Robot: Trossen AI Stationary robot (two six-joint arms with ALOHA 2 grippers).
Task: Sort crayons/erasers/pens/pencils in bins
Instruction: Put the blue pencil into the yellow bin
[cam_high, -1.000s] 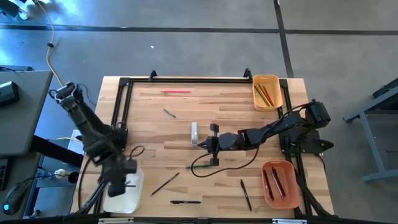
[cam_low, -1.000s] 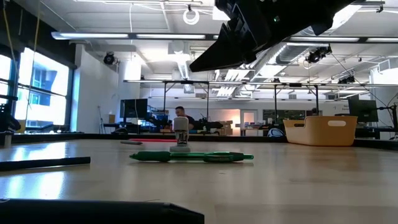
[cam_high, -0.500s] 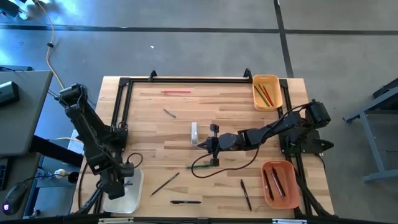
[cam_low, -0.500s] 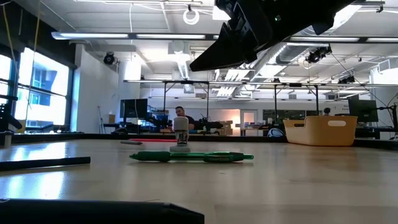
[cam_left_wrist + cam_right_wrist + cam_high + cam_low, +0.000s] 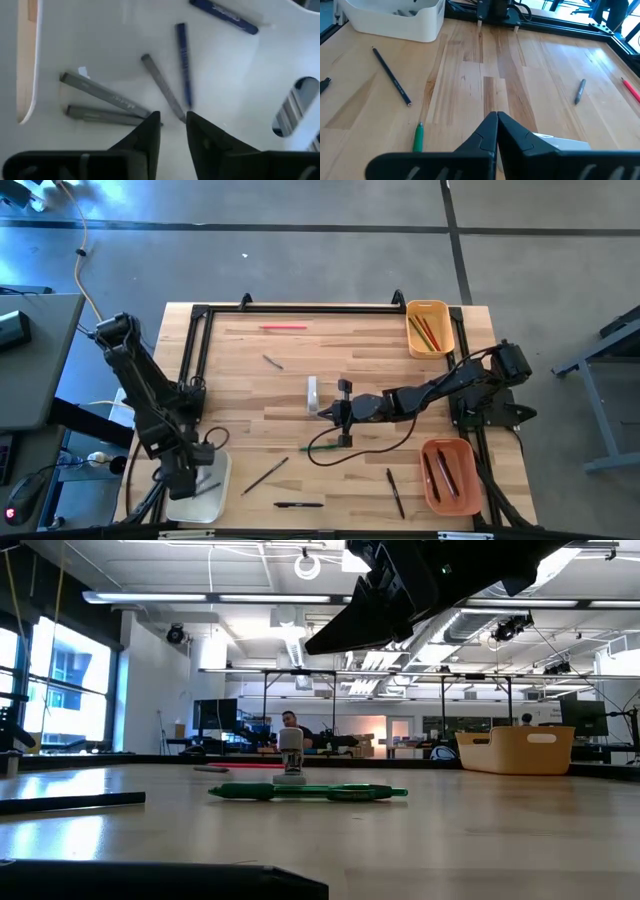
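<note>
My left gripper (image 5: pixel 172 117) hangs open, pointing steeply down into the cream-white bin (image 5: pixel 207 502) at the table's near left corner. Several grey and blue sticks lie flat on the bin's floor; one grey stick (image 5: pixel 162 90) ends just ahead of the fingertips. My right gripper (image 5: pixel 496 116) is shut and empty above the table's middle, beside a white eraser (image 5: pixel 312 394). A green pen (image 5: pixel 308 792) lies below it. Loose on the table are a red pencil (image 5: pixel 284 327), a grey crayon (image 5: pixel 272 361) and three dark pens (image 5: pixel 265 475) (image 5: pixel 298 504) (image 5: pixel 396 492).
A yellow bin (image 5: pixel 430 308) with pencils stands at the far right corner, and an orange bin (image 5: pixel 448 448) with dark sticks at the near right. A black cable (image 5: pixel 360 450) loops over the table under the right arm. A black frame (image 5: pixel 300 307) borders the table.
My left gripper has swung toward the table's near edge and come down into the cream-white bin, and is still moving. My right arm has not moved.
</note>
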